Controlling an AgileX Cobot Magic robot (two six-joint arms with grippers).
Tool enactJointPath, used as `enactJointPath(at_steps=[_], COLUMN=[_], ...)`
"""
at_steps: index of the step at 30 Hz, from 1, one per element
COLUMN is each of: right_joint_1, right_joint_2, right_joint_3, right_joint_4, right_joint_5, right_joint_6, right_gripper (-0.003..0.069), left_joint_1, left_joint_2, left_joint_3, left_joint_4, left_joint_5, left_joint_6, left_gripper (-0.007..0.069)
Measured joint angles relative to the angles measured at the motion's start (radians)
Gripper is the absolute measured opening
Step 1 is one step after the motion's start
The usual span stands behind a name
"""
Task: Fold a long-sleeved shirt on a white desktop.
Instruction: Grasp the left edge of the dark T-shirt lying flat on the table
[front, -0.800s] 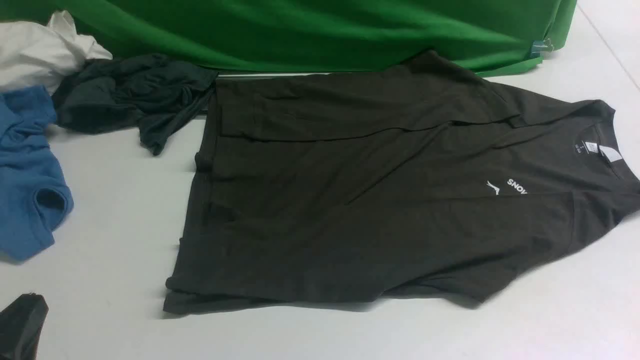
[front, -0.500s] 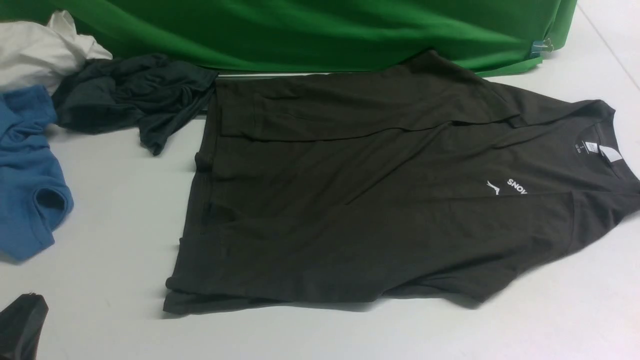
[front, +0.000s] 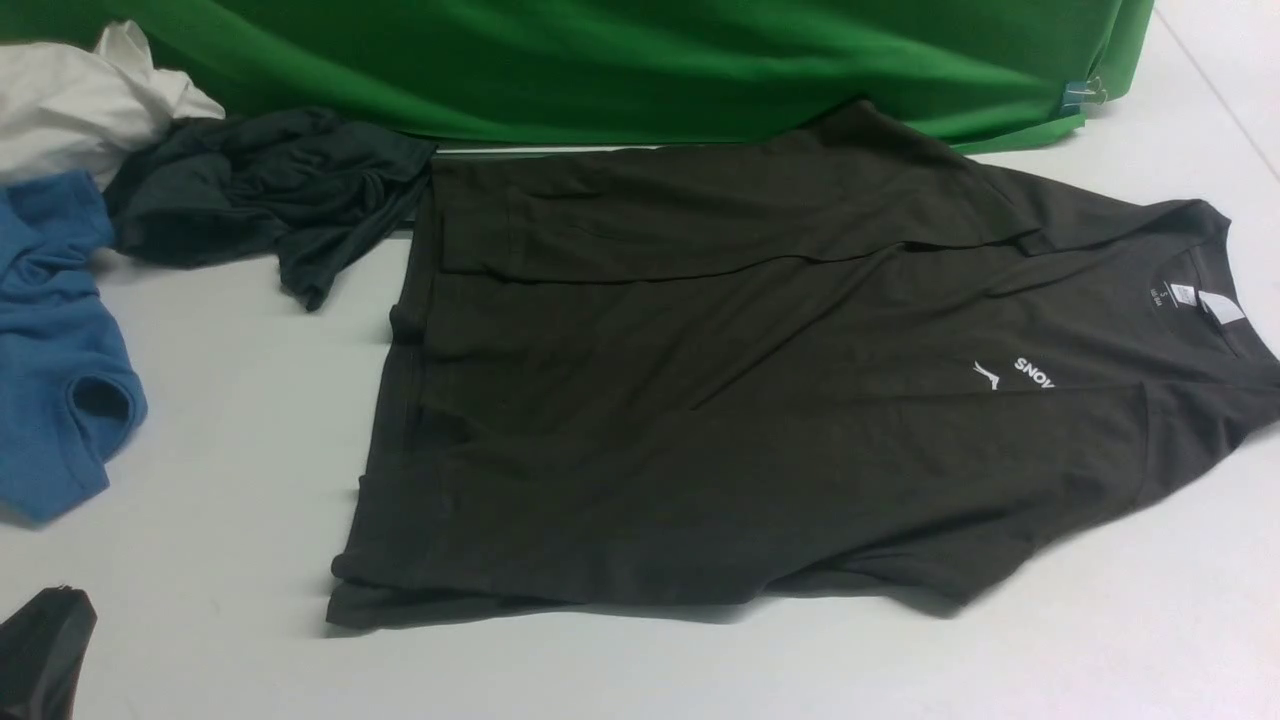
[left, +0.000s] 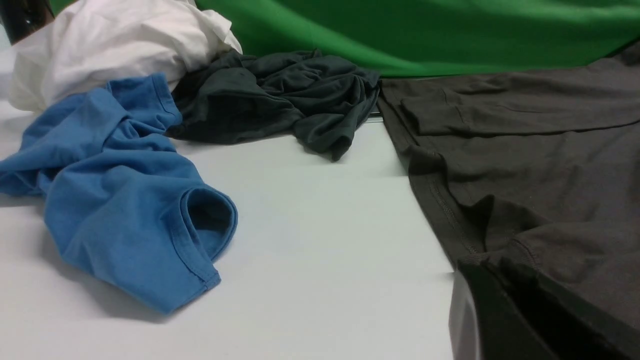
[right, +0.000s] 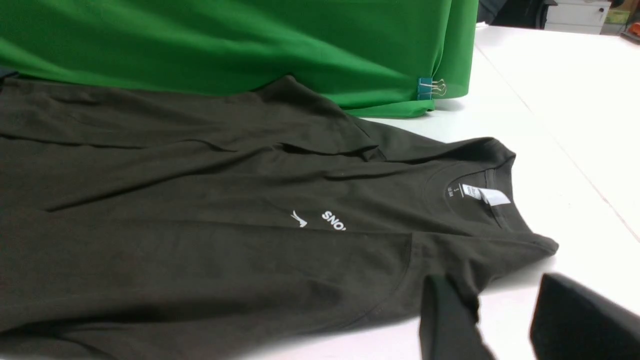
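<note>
The long-sleeved shirt (front: 750, 430) lies flat on the white desktop (front: 230, 400), hem to the left and collar with its white label to the right, both sleeves folded over the body. My left gripper (front: 45, 640) hovers well above the table at the front left corner, off the shirt. In the left wrist view it (left: 480, 267) looks shut and empty, its tip overlapping the shirt's (left: 550, 165) hem corner. My right gripper (right: 492, 295) is open over bare table beside the near shoulder of the shirt (right: 200, 225), one finger (right: 445, 315) overlapping the cloth edge. It is out of the front view.
A green cloth (front: 640, 60) drapes along the back, held by a binder clip (front: 1085, 95). At the left lie a crumpled black-teal garment (front: 260, 190), a blue garment (front: 50, 350) and a white one (front: 80, 100).
</note>
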Motion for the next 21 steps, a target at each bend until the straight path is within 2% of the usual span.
enactJointPath(at_steps=[21], right_joint_1=[0.0], right_joint_2=[0.0], right_joint_3=[0.0], right_joint_4=[0.0], right_joint_5=[-0.038], right_joint_6=[0.0], right_gripper=[0.024], left_joint_1=[0.0], left_joint_2=[0.0], left_joint_3=[0.0], left_joint_4=[0.0], left_joint_5=[0.0], left_joint_6=[0.0], left_gripper=[0.002])
